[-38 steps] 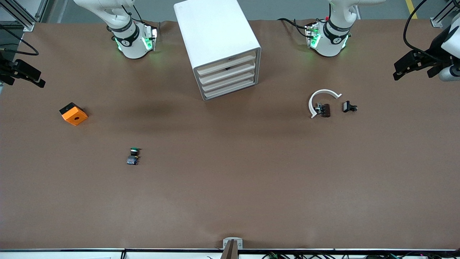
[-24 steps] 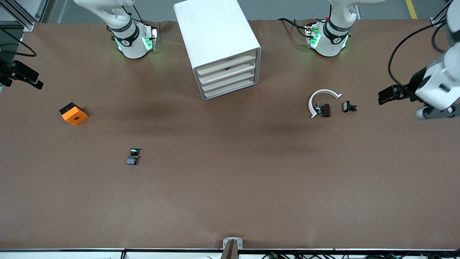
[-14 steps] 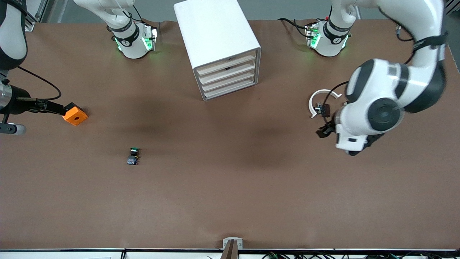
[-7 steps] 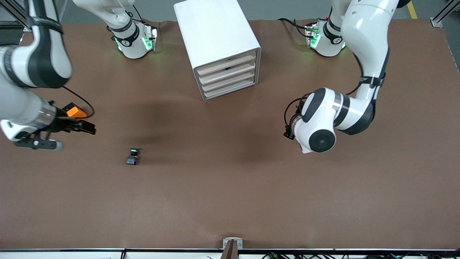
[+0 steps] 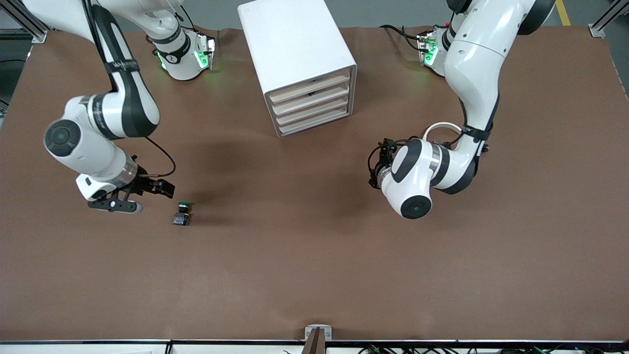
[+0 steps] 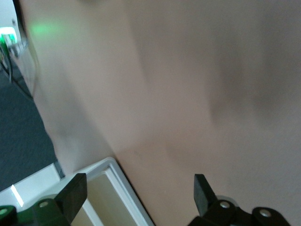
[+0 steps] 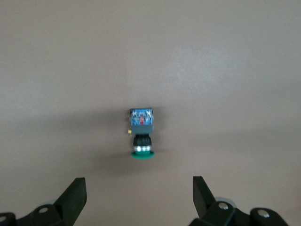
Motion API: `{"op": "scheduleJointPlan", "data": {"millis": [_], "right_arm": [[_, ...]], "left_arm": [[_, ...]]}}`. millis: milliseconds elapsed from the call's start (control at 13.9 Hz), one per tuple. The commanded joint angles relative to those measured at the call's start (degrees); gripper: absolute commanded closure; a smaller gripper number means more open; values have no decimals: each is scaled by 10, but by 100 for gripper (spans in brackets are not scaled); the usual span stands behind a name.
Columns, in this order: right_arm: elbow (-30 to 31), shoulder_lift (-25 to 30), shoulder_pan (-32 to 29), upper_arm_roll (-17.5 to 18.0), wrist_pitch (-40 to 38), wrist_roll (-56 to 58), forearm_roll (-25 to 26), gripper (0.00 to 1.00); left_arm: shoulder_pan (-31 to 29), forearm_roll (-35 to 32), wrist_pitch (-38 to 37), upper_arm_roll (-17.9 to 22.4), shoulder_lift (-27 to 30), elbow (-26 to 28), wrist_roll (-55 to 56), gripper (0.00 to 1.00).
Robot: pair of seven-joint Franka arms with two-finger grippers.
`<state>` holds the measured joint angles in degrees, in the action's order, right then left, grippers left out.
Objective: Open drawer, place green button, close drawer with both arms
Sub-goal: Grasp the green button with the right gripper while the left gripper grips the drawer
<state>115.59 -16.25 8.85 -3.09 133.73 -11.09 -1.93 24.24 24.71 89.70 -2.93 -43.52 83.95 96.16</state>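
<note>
The white cabinet (image 5: 298, 64) stands on the brown counter (image 5: 314, 275) between the two arm bases, its four cream-fronted drawers all shut; the drawer (image 5: 310, 89) fronts hide whatever is inside. The button (image 5: 182, 213) lies on its side on the open counter, toward the right arm's end and nearer the front camera than the cabinet: a green round cap, a black middle, a blue base. The right gripper (image 7: 138, 195) hangs just beside the button, jaws spread wide and holding nothing. The left gripper (image 6: 136, 193) is over bare counter near the cabinet's corner, toward the left arm's end, jaws likewise wide apart and empty. A white arc (image 5: 442, 129) shows past the left arm
</note>
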Motion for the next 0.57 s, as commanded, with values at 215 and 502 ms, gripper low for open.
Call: {"op": "scheduleJointPlan", "data": {"millis": [215,502], "right_arm": [[-57,-131,20,-3,71,-7,-25,0],[-90,-179,18,-3,76,-7,-25,0]], "left_arm": [[43,144,-5,3,-34,-9,87,0],[74,197,-4,3,-56,-12,203,0]]}}
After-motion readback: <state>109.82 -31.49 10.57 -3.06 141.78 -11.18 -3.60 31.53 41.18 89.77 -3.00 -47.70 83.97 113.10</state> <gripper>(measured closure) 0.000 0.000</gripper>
